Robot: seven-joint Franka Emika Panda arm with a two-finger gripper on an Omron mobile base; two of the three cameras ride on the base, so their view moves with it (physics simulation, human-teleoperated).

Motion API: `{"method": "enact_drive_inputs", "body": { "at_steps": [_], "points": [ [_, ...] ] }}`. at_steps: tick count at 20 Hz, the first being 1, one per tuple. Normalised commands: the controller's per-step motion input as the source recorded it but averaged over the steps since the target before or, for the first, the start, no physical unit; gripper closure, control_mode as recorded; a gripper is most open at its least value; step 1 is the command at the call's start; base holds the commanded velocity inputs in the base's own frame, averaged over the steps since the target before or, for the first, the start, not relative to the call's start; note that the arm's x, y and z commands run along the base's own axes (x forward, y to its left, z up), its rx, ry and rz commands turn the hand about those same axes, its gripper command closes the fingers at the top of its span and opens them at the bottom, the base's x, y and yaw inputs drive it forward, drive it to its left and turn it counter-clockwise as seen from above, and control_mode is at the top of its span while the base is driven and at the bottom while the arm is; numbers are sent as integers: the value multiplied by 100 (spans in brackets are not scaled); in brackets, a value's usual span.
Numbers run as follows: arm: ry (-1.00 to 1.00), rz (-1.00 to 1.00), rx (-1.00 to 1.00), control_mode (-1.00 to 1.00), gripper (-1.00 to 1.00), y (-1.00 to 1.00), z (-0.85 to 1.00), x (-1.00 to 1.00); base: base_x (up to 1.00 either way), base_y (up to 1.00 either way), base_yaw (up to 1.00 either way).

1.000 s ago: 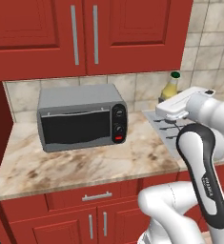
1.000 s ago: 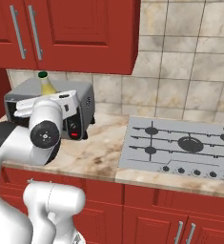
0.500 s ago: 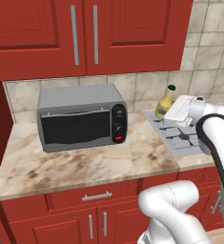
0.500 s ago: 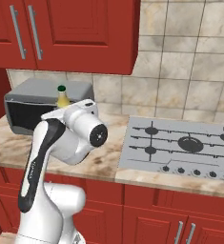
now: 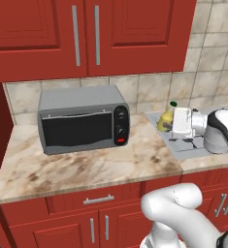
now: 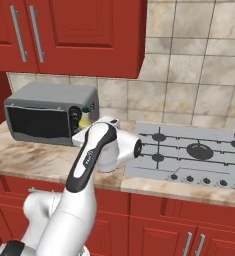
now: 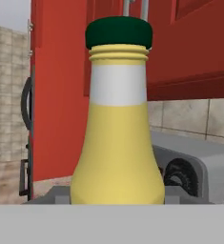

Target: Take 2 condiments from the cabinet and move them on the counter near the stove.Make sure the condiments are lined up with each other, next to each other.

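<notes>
My gripper is shut on one of the condiments, a yellow bottle with a dark green cap. It holds the bottle upright and low over the counter, at the left edge of the stove. From the right base view the bottle peeks out behind my white hand, in front of the toaster oven's right end. The hand view has the bottle close up between the fingers of the gripper. Both doors of the red wall cabinet are shut.
A grey toaster oven stands on the counter left of the bottle, with bare marbled worktop in front of it. The tiled wall backs the stove. Red base cabinets run below the counter edge.
The arm has swung round and brought the bottle down and to the right, from high beside the toaster oven to low by the stove's left edge. The grip stays the same.
</notes>
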Motion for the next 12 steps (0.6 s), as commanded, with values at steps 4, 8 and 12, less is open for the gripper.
{"method": "enact_drive_inputs", "body": {
  "at_steps": [4,8,12],
  "points": [
    [2,2,-6,-100,100,-26,-51,47,0,0,0],
    [6,0,-17,-100,100,-31,-48,36,0,0,0],
    [9,0,-23,-100,100,-24,-45,26,0,0,0]
  ]
}}
